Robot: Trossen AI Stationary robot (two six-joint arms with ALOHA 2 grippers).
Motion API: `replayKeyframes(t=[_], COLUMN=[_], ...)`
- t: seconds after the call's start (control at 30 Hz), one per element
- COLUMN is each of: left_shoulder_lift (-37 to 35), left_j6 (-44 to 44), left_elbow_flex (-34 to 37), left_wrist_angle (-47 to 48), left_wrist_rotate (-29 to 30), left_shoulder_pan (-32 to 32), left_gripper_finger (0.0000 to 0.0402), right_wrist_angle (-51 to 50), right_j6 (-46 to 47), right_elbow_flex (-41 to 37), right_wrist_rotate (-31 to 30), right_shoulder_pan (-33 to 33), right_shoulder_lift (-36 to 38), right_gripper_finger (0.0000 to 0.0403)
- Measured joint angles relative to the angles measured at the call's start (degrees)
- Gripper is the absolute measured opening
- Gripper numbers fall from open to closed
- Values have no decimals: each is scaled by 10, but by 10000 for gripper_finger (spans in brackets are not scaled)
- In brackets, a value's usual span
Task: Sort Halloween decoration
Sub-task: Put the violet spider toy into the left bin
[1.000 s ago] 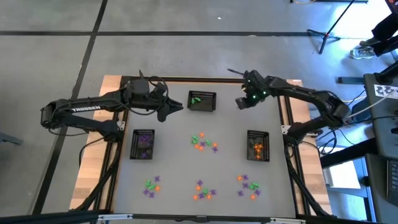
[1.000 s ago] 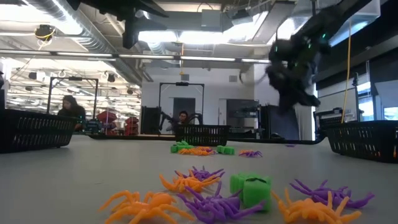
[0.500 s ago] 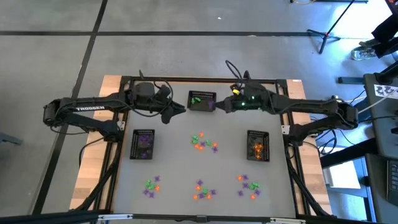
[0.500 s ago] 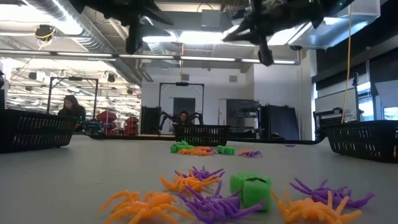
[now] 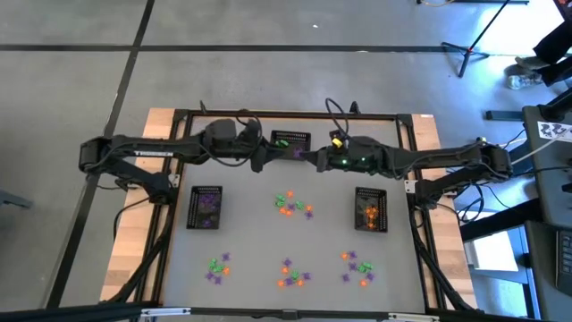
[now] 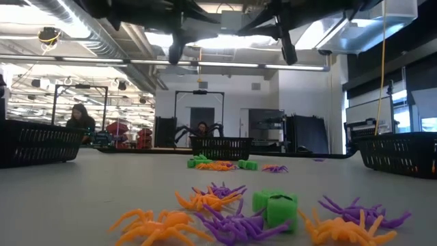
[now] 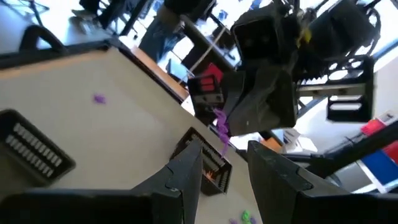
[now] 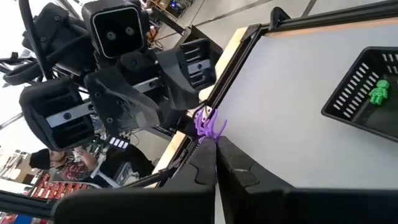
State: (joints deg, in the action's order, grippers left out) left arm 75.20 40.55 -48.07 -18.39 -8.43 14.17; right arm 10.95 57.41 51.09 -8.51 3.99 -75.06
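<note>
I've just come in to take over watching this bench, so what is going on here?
The two arms meet in mid-air near the far basket. The right gripper is shut on a purple spider and holds it out toward the left gripper, whose fingers are open but still short of it, which looks like a handover. Baskets at the left and right already hold trinkets. Clusters of purple, green and orange trinkets lie unsorted on the table.

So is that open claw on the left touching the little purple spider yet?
Apart. In the left wrist view the left gripper has its fingers spread, and the purple spider hangs beyond them. The right gripper pinches it.
</note>
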Motion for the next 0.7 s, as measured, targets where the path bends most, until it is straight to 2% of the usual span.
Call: replayKeyframes(t=[0.1, 0.33, 0.7], left_shoulder_lift=[15, 18, 28], left_j6=[13, 14, 29], left_elbow_flex=[0, 0, 0], left_wrist_angle=[-5, -20, -20], left_wrist_rotate=[-20, 2, -6], left_shoulder_pan=[-4, -15, -9], left_gripper_finger=[119, 122, 215], right_wrist_angle=[8, 17, 15], right_j6=[0, -7, -23], right_elbow_flex=[0, 0, 0], right_wrist_rotate=[1, 1, 1], right_shoulder_pan=[1, 2, 2], right_shoulder_lift=[-2, -2, -2], right_gripper_finger=[1, 1, 1])
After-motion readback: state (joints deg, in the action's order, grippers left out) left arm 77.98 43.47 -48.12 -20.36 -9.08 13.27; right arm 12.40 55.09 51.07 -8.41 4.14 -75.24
